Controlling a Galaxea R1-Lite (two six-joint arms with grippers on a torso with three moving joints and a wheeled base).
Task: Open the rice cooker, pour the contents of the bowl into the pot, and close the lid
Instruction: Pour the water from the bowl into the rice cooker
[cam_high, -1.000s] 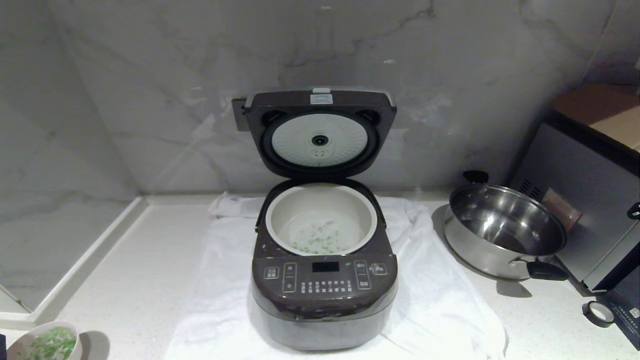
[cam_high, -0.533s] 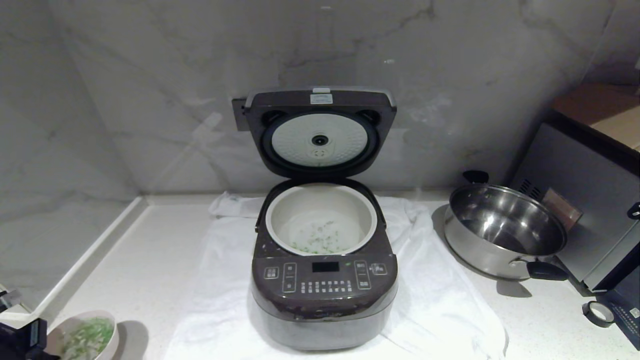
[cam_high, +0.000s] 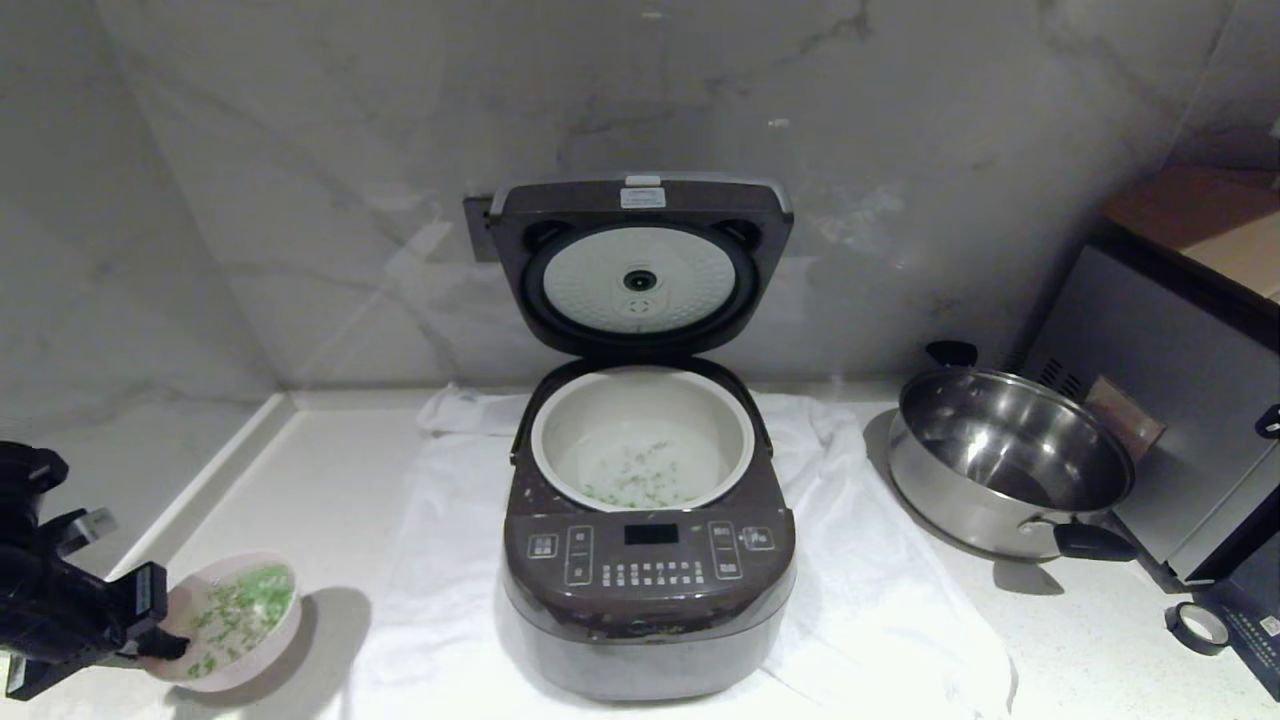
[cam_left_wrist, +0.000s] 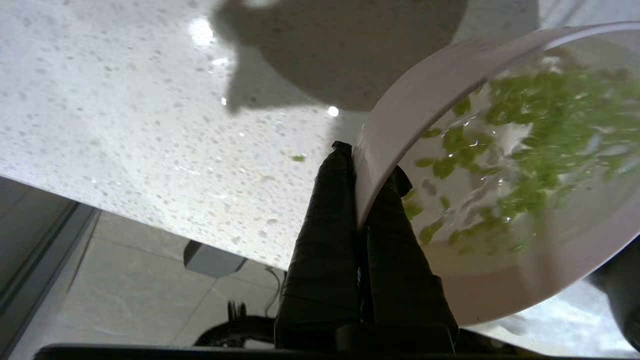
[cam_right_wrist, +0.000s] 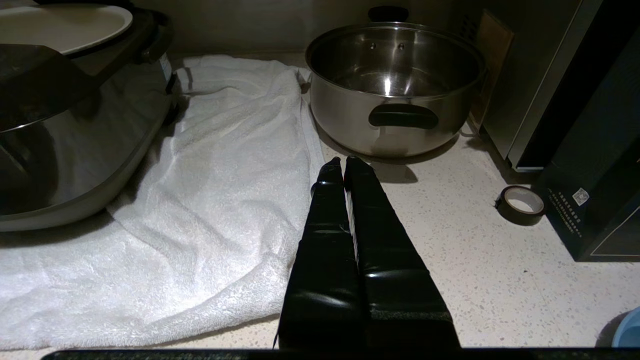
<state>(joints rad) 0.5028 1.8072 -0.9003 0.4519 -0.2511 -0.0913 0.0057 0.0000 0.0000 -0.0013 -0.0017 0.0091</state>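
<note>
Open white speckled countertop (cam_high: 300, 480) left of dark brown rice cooker (cam_high: 648, 570), gripper can pass there. Raised dark brown hinged lid (cam_high: 640, 262) blocks the back, off-white inner pot (cam_high: 642, 437) open from above. Shiny steel pan w/ black handles (cam_high: 1010, 460) crowds the right side.

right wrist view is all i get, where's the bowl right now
observer: The left claw is shut on the bowl, one finger inside the rim and one outside, left of the rice cooker.
operator: is the lid up
observer: Yes, the lid stands open behind the pot.
operator: anything in the pot
observer: A few green pieces lie on its bottom; the bowl's contents are not poured yet.
</note>
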